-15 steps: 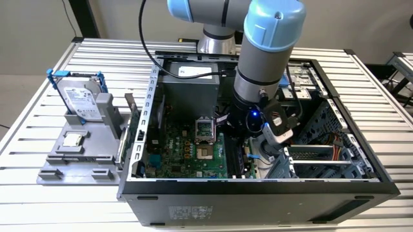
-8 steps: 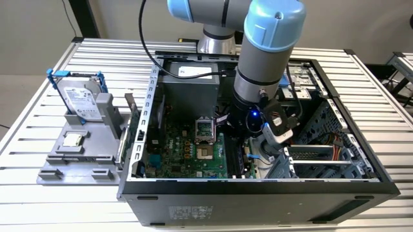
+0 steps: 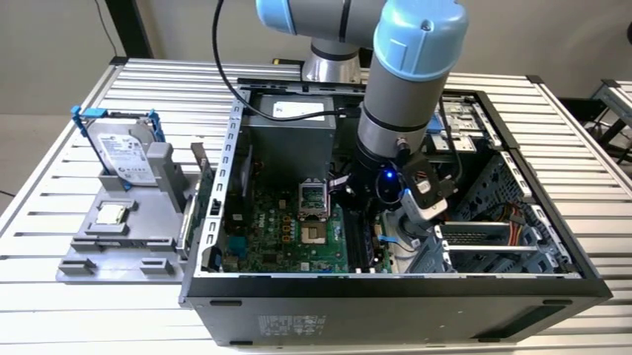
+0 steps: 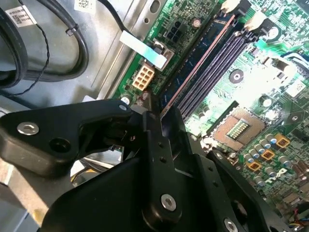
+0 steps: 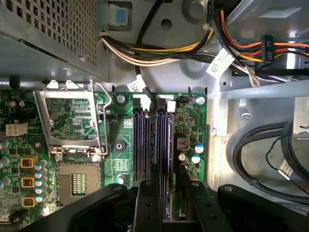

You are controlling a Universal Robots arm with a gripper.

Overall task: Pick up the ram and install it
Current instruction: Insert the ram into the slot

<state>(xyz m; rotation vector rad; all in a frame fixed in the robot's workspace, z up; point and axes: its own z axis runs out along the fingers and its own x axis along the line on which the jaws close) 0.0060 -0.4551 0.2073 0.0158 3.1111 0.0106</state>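
Observation:
The ram (image 5: 167, 140) is a thin dark board standing on edge in one of the long motherboard slots, and it also shows in the second wrist view (image 4: 203, 53), running from the white latches toward the gripper. My gripper (image 5: 167, 181) sits low inside the open computer case, straddling the near end of the ram. In the second wrist view the gripper (image 4: 152, 108) has its black body right over that end. In the exterior view the gripper (image 3: 380, 222) hangs over the slots at the right side of the motherboard (image 3: 277, 229).
Empty slots (image 5: 141, 145) lie beside the ram, and the open processor socket (image 5: 77, 181) is further over. Coloured wire bundles (image 5: 159, 50) and thick black cables (image 5: 260, 159) cross the case. Outside, a grey fixture (image 3: 118, 244) holds a hard drive (image 3: 123, 151) and a silver chip (image 3: 111, 214).

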